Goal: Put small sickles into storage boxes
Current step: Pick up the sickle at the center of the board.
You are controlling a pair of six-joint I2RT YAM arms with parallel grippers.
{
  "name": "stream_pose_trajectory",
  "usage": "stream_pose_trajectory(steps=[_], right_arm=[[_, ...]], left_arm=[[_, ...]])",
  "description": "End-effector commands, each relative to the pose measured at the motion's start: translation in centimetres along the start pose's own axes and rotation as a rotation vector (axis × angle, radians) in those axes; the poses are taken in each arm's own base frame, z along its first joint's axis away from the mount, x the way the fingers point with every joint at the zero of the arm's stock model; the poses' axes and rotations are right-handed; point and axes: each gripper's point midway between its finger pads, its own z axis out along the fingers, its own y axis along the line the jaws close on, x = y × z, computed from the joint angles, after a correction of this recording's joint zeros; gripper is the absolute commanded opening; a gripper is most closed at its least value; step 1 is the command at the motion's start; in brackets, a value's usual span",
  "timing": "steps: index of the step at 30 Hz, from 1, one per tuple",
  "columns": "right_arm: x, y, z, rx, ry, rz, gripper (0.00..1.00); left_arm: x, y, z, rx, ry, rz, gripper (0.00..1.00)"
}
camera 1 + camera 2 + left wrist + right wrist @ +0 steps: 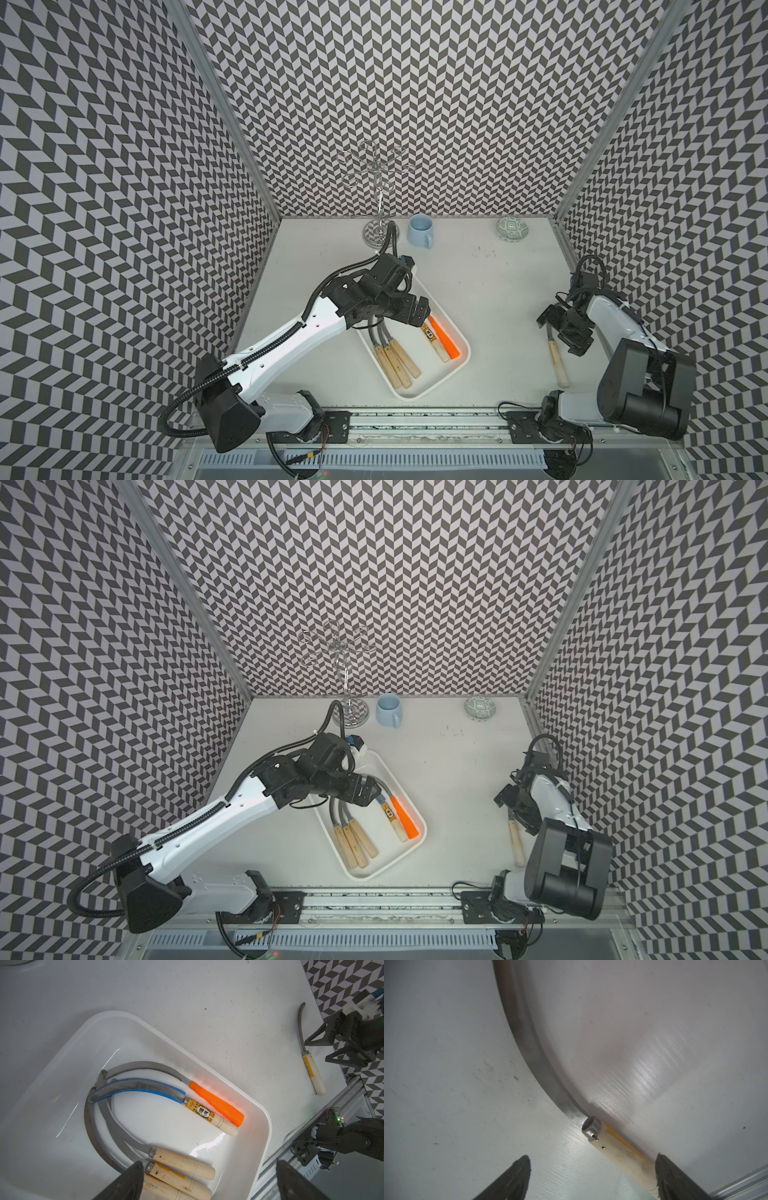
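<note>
the right gripper (592, 1159) was found open astride the last sickle (620, 1154) on the table, well apart from the tray (432, 374), the handle lying off-centre beside one finger, so closing risked a skewed, slipping grip.

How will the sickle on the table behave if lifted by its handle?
Probably stiff: the sickle has a metal blade set in a wooden handle. Likely to tip blade-down, as the long curved blade overhangs any grip. The round smooth handle might twist in the open right gripper.
</note>
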Motion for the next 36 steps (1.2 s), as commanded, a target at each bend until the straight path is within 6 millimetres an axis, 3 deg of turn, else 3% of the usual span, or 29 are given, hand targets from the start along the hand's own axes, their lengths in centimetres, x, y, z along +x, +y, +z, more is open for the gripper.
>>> stream_pose_trajectory(steps=[1, 10, 17, 24, 31, 36], right_arm=[[-0.8, 0.4, 0.1, -0.018, -0.028, -0.006, 0.93], [-1.3, 1.3, 1.5, -0.037, 0.003, -0.046, 0.93], [-1.1, 3.7, 1.6, -0.16, 0.021, -0.062, 0.95], [-0.2, 7.0, 1.6, -0.294, 0.057, -0.101, 0.85], [-1.2, 5.0, 1.2, -0.133, 0.038, -0.151, 0.86], [0.0, 3.7, 1.3, -0.082, 0.064, -0.17, 0.82]], left_arm=[[-0.6, 0.1, 0.3, 0.022, -0.011, 0.002, 1.0], [-1.3, 1.4, 0.9, 0.018, -0.01, 0.011, 1.0], [-2.9, 1.1, 0.8, 0.04, -0.038, -0.002, 0.99], [-2.6, 1.6, 1.5, 0.032, -0.03, -0.004, 1.0], [-2.7, 1.6, 1.8, 0.044, -0.034, -0.013, 0.99], [-3.0, 1.4, 1.8, 0.052, -0.039, -0.015, 1.0]])
